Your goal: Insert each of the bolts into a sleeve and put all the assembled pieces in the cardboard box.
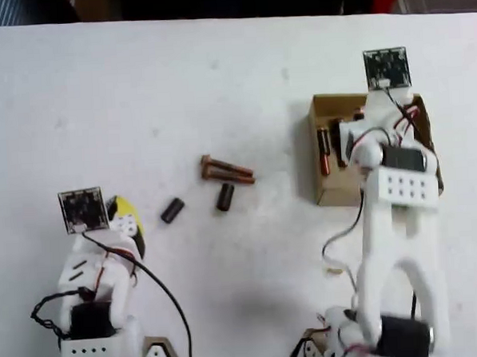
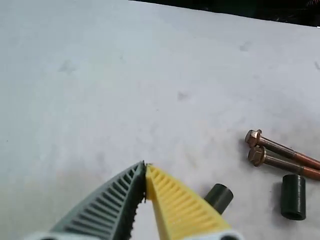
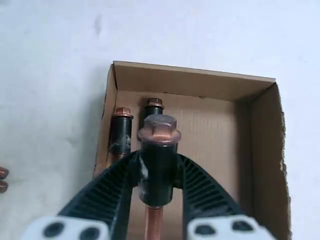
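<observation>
Two copper bolts [image 1: 226,171] lie side by side on the white table, with two black sleeves [image 1: 225,197] [image 1: 172,210] just in front of them. The same bolts [image 2: 280,152] and sleeves [image 2: 293,196] [image 2: 220,196] appear in the left wrist view. My left gripper [image 2: 145,172] is shut and holds nothing, low over the table beside the left sleeve. My right gripper [image 3: 156,167] is over the cardboard box [image 1: 326,146], shut on an assembled bolt and sleeve [image 3: 156,155]. Two assembled pieces [image 3: 121,132] [image 3: 153,106] lie against the box [image 3: 200,82] wall.
The table's far edge [image 1: 214,17] runs along the top of the high view. The arm bases and cables [image 1: 168,294] take up the near edge. Open white table lies to the left and behind the loose parts.
</observation>
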`<act>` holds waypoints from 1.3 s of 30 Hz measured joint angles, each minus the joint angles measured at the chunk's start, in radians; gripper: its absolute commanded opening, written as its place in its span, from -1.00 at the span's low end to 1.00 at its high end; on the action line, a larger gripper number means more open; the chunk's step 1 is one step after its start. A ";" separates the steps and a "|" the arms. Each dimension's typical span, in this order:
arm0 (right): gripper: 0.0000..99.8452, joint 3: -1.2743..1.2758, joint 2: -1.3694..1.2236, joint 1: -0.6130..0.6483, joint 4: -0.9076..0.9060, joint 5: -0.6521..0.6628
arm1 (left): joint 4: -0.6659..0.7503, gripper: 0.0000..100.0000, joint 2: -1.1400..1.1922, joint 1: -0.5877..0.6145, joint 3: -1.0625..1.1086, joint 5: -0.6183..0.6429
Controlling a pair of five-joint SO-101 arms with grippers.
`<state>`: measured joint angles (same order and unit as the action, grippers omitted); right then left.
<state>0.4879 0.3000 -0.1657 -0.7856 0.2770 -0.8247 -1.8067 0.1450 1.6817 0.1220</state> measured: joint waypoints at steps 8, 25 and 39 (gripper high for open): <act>-0.96 -0.207 -0.327 -0.051 0.017 0.015 | 0.000 -0.95 0.000 0.000 0.012 -0.006; -0.58 -0.546 -0.821 -0.060 0.018 0.023 | 0.000 -0.95 0.000 0.000 0.012 -0.005; -0.62 -0.575 -0.686 -0.015 -0.057 0.023 | 0.000 -0.95 0.000 0.000 0.012 -0.005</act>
<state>-0.0875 -0.3859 -0.1811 -0.8424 0.3000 -0.8247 -1.8067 0.1450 1.6939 0.1174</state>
